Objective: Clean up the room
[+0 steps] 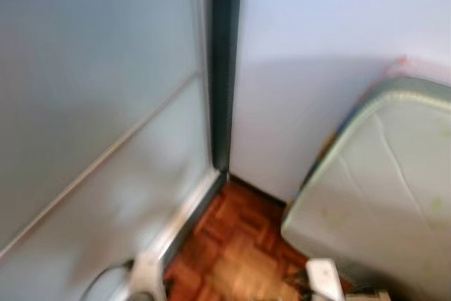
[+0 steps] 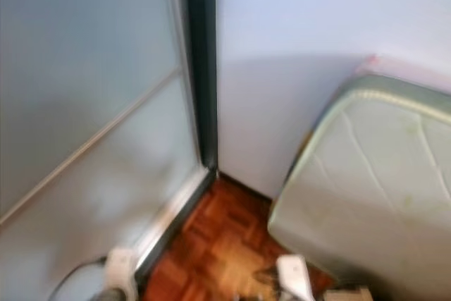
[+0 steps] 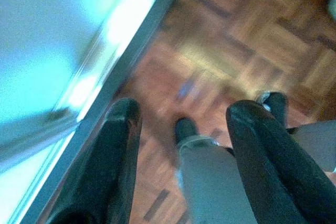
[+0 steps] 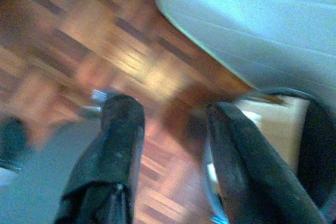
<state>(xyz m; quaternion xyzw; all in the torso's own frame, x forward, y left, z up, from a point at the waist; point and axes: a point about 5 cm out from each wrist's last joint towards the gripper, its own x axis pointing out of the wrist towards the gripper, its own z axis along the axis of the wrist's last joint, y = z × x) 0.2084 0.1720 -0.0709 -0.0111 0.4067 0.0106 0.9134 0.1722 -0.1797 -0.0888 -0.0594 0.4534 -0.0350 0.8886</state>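
— What do you see ahead?
— You face a room corner: a frosted glass sliding door (image 1: 99,125) on your left, a pale wall (image 1: 331,40), and a white mattress with green piping (image 1: 380,188) leaning on your right, over a reddish wooden parquet floor (image 1: 232,252).
— And the grippers?
— Your left gripper (image 3: 181,114) hangs over the parquet beside the door's track, jaws apart, empty. Your right gripper (image 4: 168,114) hangs near the mattress edge, jaws apart, holding nothing.

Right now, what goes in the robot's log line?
facing: room corner | left gripper: open, empty | right gripper: open, empty | mattress: against wall | floor: parquet
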